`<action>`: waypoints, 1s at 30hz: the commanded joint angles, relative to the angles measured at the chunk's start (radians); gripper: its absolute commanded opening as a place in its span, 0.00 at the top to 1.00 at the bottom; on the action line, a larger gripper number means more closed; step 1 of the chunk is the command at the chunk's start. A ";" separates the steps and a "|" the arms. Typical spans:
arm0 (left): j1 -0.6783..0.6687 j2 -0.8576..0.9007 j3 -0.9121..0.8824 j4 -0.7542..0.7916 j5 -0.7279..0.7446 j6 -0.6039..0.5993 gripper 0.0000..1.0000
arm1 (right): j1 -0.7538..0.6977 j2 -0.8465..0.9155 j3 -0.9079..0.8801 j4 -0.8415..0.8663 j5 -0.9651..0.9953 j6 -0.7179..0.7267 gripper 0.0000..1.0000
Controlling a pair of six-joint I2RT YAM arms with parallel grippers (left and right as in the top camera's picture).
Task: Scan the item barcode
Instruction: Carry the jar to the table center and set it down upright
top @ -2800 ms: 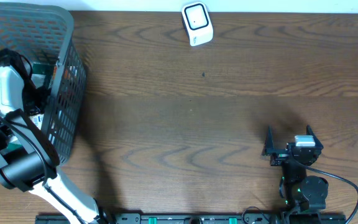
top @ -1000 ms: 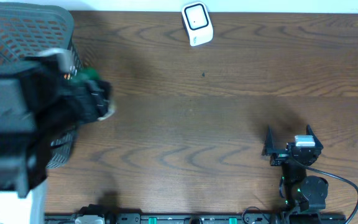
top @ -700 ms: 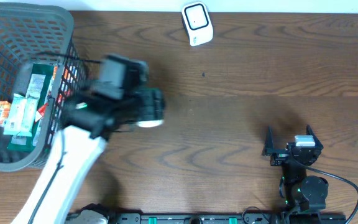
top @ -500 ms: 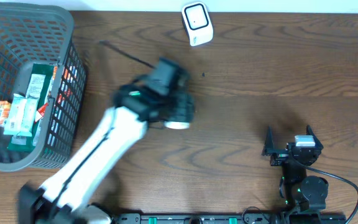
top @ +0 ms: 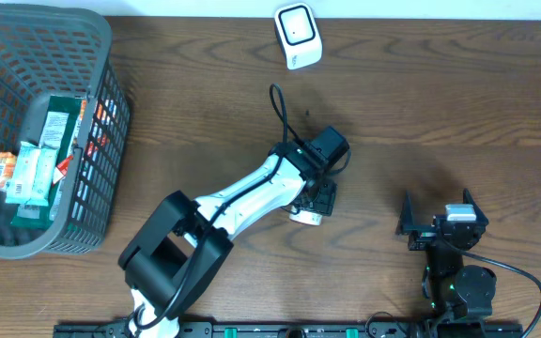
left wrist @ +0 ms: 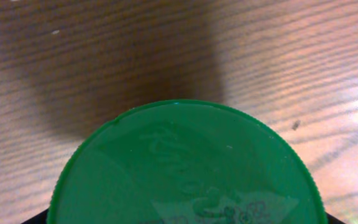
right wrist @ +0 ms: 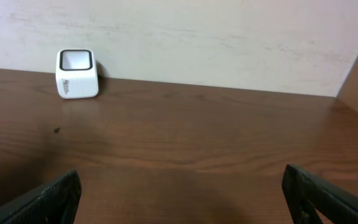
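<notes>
The left gripper point(top: 315, 194) was seen closed around a green-lidded container point(left wrist: 185, 168), which was held over the middle of the wooden table point(top: 393, 103), well apart from the white barcode scanner point(top: 298, 36) at the far edge. Only a pale sliver of the container's body was shown from overhead, and no barcode could be made out. The lid was ribbed at the rim and looked like rigid plastic, so a firm squeeze was judged safe. A smooth round body, though, was expected to twist or slip in the jaws. A hold across the body, below the lid and off the label, was judged best. The weight could not be told. The right gripper point(top: 437, 211) was parked near its base, jaws spread wide and empty.
</notes>
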 commanded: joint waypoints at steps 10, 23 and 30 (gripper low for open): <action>0.003 0.005 -0.002 0.043 -0.010 -0.018 0.19 | -0.003 -0.005 -0.001 -0.003 0.010 0.015 0.01; -0.009 0.011 0.016 0.050 -0.010 0.001 0.06 | -0.003 -0.005 -0.001 -0.003 0.010 0.015 0.01; -0.009 -0.044 0.047 0.042 -0.015 0.012 0.04 | -0.003 -0.005 -0.001 -0.003 0.010 0.015 0.01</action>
